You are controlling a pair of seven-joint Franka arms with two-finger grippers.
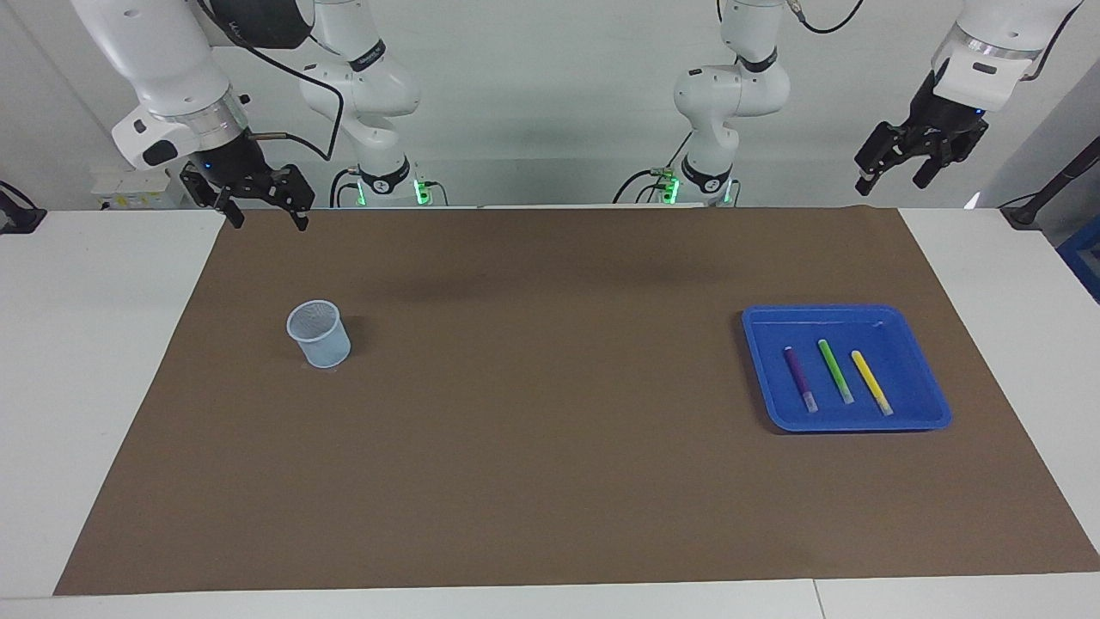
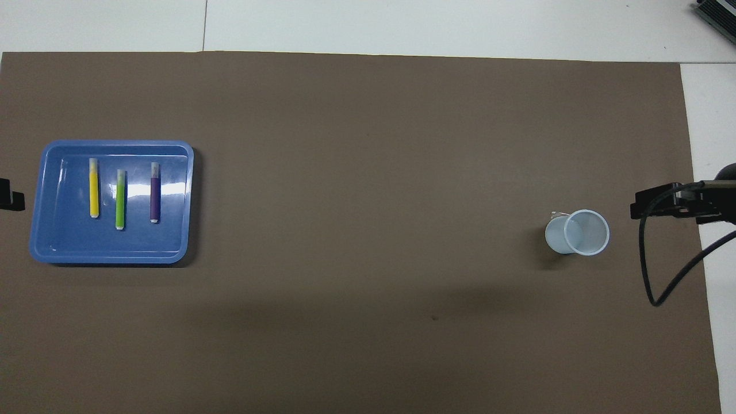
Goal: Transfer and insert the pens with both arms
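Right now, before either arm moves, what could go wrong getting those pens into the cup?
The purple pen, green pen and yellow pen lie close together in the blue tray, so a claw might nudge a neighbour. The cup looks light and could tip. It stands at the right arm's end, so a handover could drop a pen.

We see three slim pens lying flat and side by side in a blue tray (image 1: 919,421) toward the left arm's end of the bench, none touching another. The purple pen (image 1: 799,378) lies nearest the bench's middle, the green pen (image 1: 835,370) sits between, the yellow pen (image 1: 871,382) lies outermost. Each has a pale whitish tip at the end farther from the robots. A pale mesh cup (image 1: 319,334) stands upright toward the right arm's end — well apart from the tray.
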